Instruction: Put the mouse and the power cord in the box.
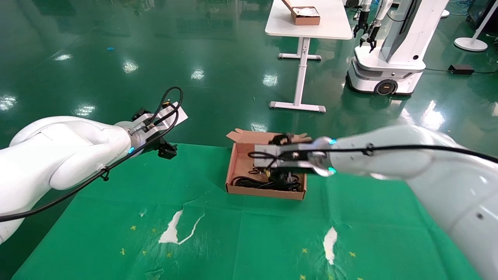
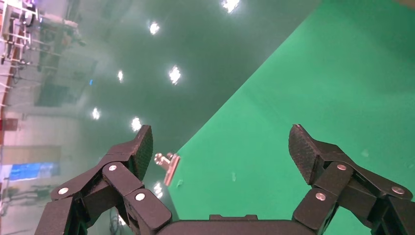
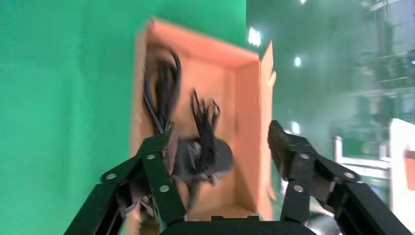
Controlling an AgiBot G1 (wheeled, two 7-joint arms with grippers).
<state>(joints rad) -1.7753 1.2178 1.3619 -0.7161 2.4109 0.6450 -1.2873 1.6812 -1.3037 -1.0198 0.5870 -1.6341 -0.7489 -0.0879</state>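
Note:
The box [image 1: 264, 193] stands at the middle of the green cloth's far edge, its flaps on the far side. The power cord [image 1: 252, 181] lies looped inside along the near wall. My right gripper [image 1: 281, 158] hovers over the box's right part and covers that part in the head view. In the right wrist view the gripper [image 3: 219, 133] is open, and the mouse [image 3: 203, 159] lies on the box [image 3: 247, 103] floor below it, apart from the fingers, its thin wire bunched beside it. The power cord [image 3: 161, 93] runs along the near wall. My left gripper [image 1: 166, 149] stays open at the cloth's far left edge, holding nothing [image 2: 221, 131].
A metal clip [image 2: 166, 166] grips the cloth's edge near the left gripper. White tears [image 1: 173, 229] mark the cloth in front. Beyond the table are a white desk [image 1: 311, 29] bearing a small brown box [image 1: 305, 15] and another robot [image 1: 389, 58].

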